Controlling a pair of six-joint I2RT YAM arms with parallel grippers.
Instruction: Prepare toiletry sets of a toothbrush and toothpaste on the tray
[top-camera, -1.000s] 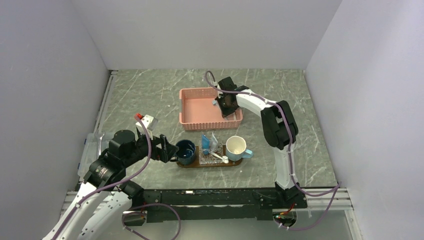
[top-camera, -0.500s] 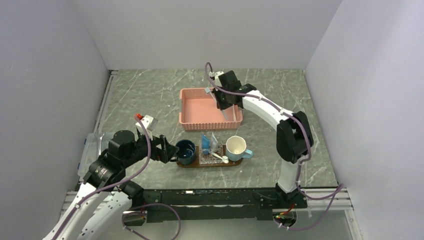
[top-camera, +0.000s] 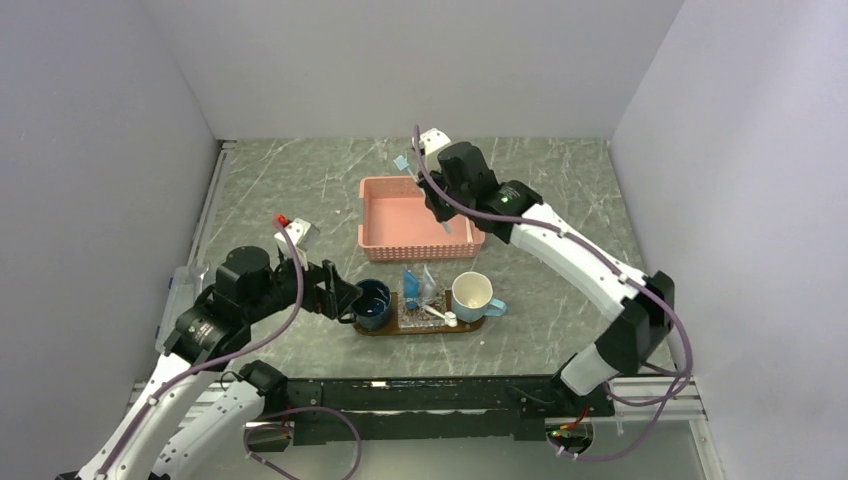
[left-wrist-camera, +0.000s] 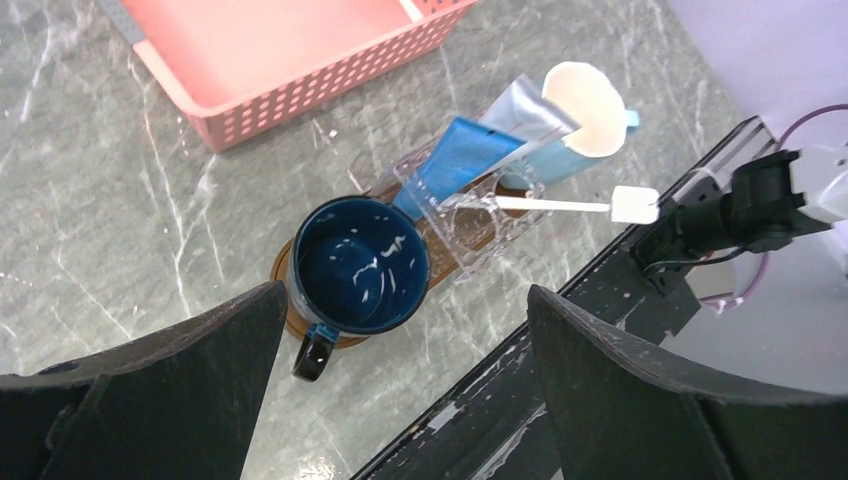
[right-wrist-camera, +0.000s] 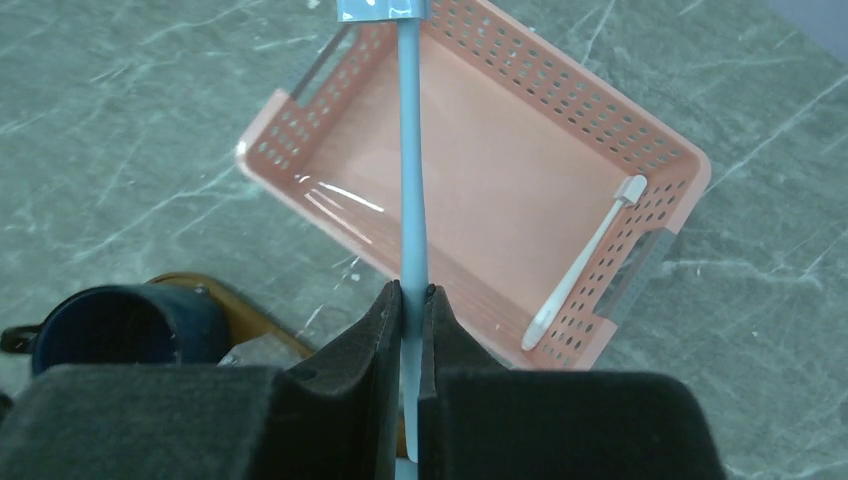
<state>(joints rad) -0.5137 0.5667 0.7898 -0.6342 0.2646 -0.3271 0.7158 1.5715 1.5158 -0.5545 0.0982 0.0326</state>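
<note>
A toothbrush (right-wrist-camera: 410, 180) is pinched between the closed fingers of the right gripper (right-wrist-camera: 412, 300). Its long axis runs straight out ahead of the fingertips, above the pink basket (right-wrist-camera: 640, 130). The tray (right-wrist-camera: 205, 285) is seen lower down, back behind the fingertips. The left gripper (top-camera: 345, 300), spread wide and empty, is held nearer that tray.

From above and behind, the top camera overlooks the table (top-camera: 300, 180); both wrist cameras look down closely, sharing the pink basket (left-wrist-camera: 300, 95) and the tray (left-wrist-camera: 282, 290).

I'm seeing a pink perforated basket (top-camera: 410, 243) sitting on the marbled table (top-camera: 300, 190) behind a navy mug (top-camera: 371, 303) and a cream mug (top-camera: 472, 296).
</note>
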